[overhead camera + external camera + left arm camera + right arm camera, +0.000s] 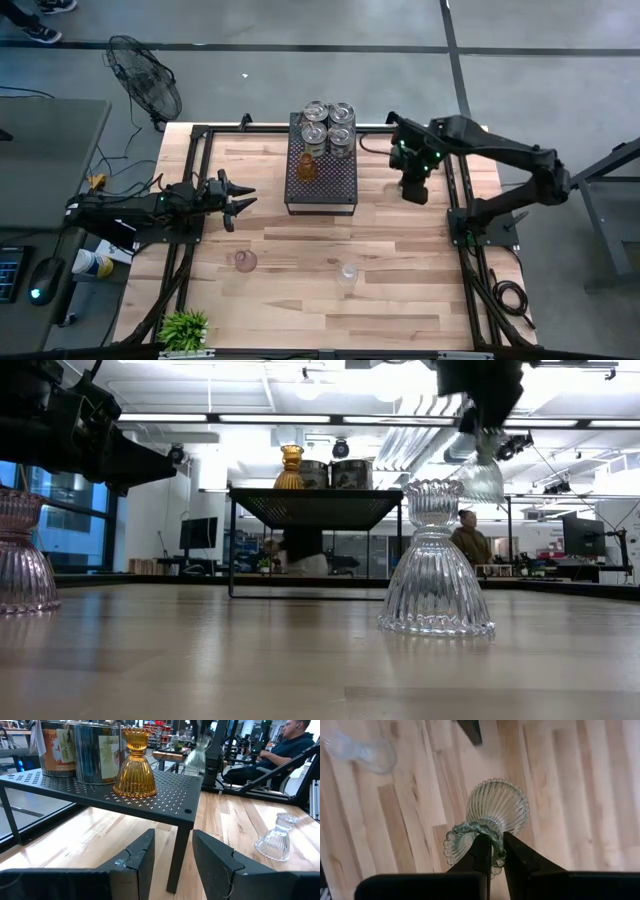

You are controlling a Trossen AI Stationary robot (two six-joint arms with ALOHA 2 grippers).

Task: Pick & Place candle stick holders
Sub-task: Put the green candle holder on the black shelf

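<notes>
My right gripper [413, 188] is shut on a clear ribbed glass holder [497, 807], held in the air to the right of the black perforated tray [322, 190]. An amber holder [308, 167] stands on its base on the tray, with several silvery round tins [328, 125] behind it. A pinkish holder [244, 261] and a clear holder [347, 271] stand on the table nearer the front. My left gripper [235, 196] is open and empty, left of the tray, pointing at it. My right gripper holds the clear holder by the beaded rim of its small top cup [496, 856]. One finger [481, 851] is inside the cup and the other outside. The fingers point down from above. The holder hangs below them, bell base down, lifted clear of the table [481, 472].
A small green plant [184, 328] stands at the table's near left corner. A fan [146, 85] stands beyond the far left corner. The tray stands on legs above the table [318, 508]. People sit in the room behind [285, 750].
</notes>
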